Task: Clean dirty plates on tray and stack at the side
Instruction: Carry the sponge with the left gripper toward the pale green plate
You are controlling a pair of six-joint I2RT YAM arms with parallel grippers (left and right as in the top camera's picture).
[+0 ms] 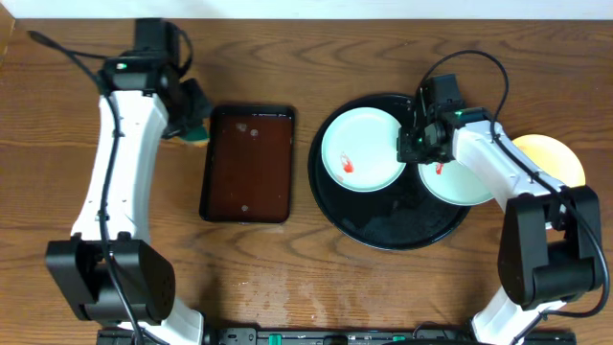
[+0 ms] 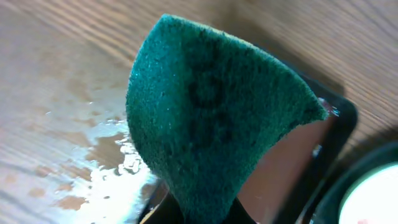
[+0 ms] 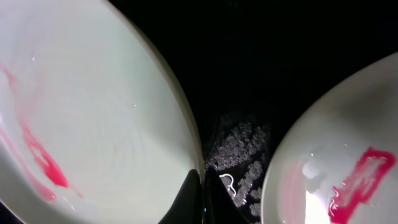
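Wood-grain tabletop, wet in patches; left gripper [image 1: 194,129] clamps a green scouring pad [image 2: 211,118] beside the rectangular brown tray [image 1: 249,182]; two red-smeared mint plates [image 1: 362,149] lie on the round black tray [image 1: 393,230]; right gripper [image 3: 202,186] sits closed between them, apparently empty; yellow plate [image 1: 560,158] rests on the table off the tray's right edge. Scrubbing looks next: steady one plate, bring the pad over.

Smeared plates [image 1: 362,150] on tray [image 1: 402,228], yellow plate [image 1: 562,159] seemingly beside

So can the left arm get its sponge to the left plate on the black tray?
Probably yes: the left hand holds the sponge beside the brown tray, and the plate lies open; the right hand crowds only its right rim.
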